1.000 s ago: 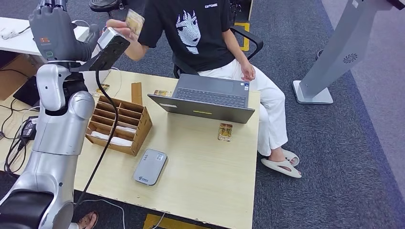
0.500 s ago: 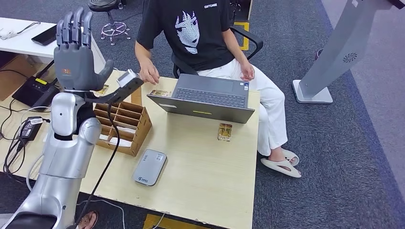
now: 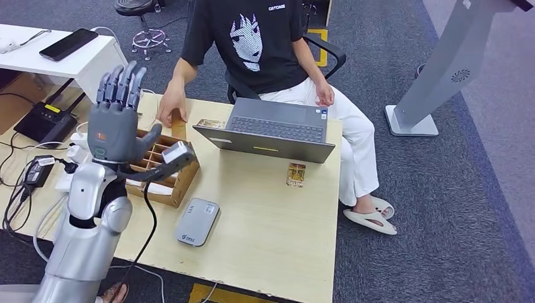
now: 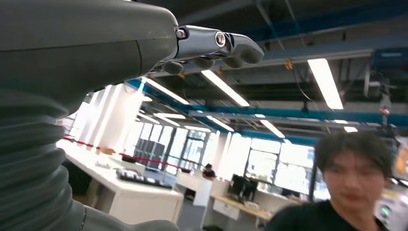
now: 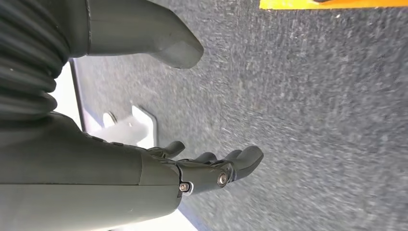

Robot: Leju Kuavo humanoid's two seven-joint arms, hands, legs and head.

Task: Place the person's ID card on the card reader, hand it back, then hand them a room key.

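My left hand [image 3: 117, 120] is raised above the table's left side, fingers straight and spread, holding nothing. In the left wrist view its fingers [image 4: 216, 43] point up toward the ceiling, with the person's head beyond them. The grey card reader [image 3: 198, 221] lies flat near the table's front edge with nothing on it. A cardboard divider box [image 3: 165, 165] with white key cards stands just behind my hand. The seated person's hand [image 3: 170, 108] rests on the table by the box's far end. One card [image 3: 296, 174] lies in front of the laptop, another [image 3: 210, 124] by its left end. My right hand [image 5: 211, 168] hangs over the carpet, fingers apart, empty.
An open grey laptop [image 3: 271, 129] stands at the table's far middle. A white side table with a phone [image 3: 68, 44] is at the far left, with a black device [image 3: 47, 120] and cables below. A grey kiosk stand [image 3: 435, 76] stands on the carpet to the right.
My left arm has come down from high near the person's raised hand to just above the divider box. The person's hand, which held a card, has dropped to the table.
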